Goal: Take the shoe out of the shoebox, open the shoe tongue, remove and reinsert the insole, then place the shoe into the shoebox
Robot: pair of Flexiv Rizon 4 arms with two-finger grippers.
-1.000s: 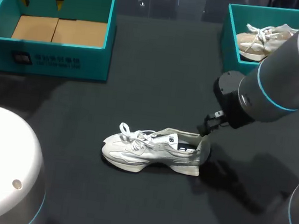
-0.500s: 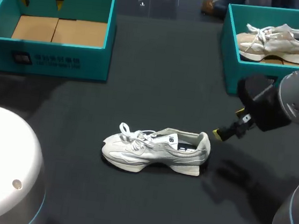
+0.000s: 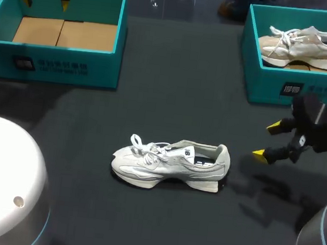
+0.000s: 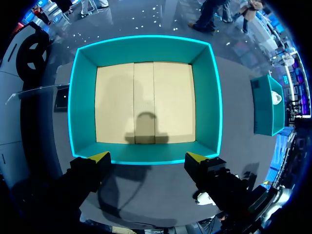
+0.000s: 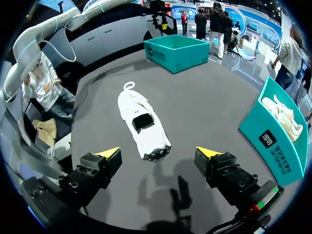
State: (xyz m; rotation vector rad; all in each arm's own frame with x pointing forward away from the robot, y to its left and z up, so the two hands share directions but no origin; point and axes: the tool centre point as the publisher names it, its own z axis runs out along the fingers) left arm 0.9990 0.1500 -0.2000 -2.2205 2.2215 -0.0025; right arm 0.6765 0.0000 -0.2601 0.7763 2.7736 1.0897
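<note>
White shoe (image 3: 170,163) stands on its sole approx. mid surface (image 3: 173,88), laced toe toward my left, heel toward my right, opening facing up. R pincer (image 3: 267,139) is near the heel but apart from it, fingers spread wide, holding nothing. Behind it is the right shoebox (image 3: 268,87) w/ a second shoe (image 3: 305,44) inside. L pincer (image 3: 45,1) hangs over the near part of the left shoebox (image 3: 52,65), also wide open, gripping nothing; box's cardboard floor shows.
</note>
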